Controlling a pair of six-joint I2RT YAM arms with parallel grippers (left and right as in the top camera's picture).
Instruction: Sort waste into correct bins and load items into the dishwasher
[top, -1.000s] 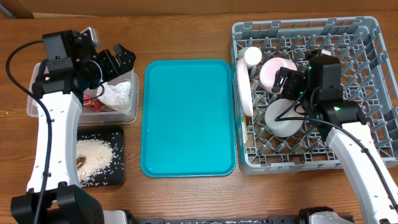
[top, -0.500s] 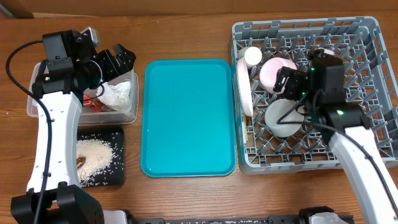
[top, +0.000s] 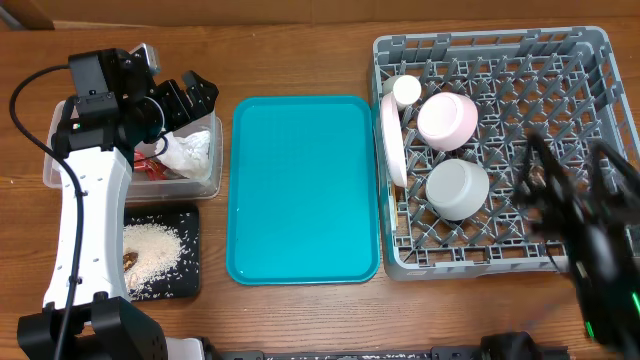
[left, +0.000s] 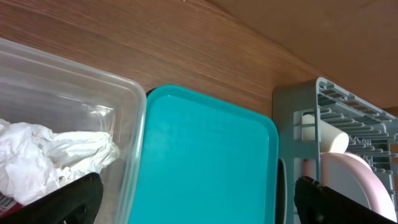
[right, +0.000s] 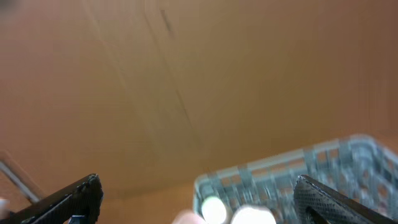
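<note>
My left gripper (top: 188, 97) hangs open and empty over the right end of the clear tub (top: 60, 165); in the left wrist view its gripper (left: 199, 202) spans the tub wall and the teal tray. A crumpled white napkin (top: 187, 150) (left: 50, 155) and a red wrapper (top: 150, 167) lie in the tub. Rice (top: 150, 250) and a brown scrap (top: 131, 261) lie on the black tray (top: 190, 285). The grey dish rack (top: 590, 60) holds a plate on edge (top: 391, 140), a white cup (top: 406, 90), a pink bowl (top: 447, 120) and a whitish bowl (top: 457, 188). My right arm (top: 590, 250) is a dark blur at the rack's front right, its gripper (right: 199, 196) open and empty.
A bare teal serving tray (top: 303, 190) lies between the tub and the rack. Wooden table (top: 300, 50) shows behind the tray and rack. The rack's right half has bare upright pegs.
My right arm has pulled back from over the bowls in the rack towards the front right and is now blurred with motion. The left arm has not moved.
</note>
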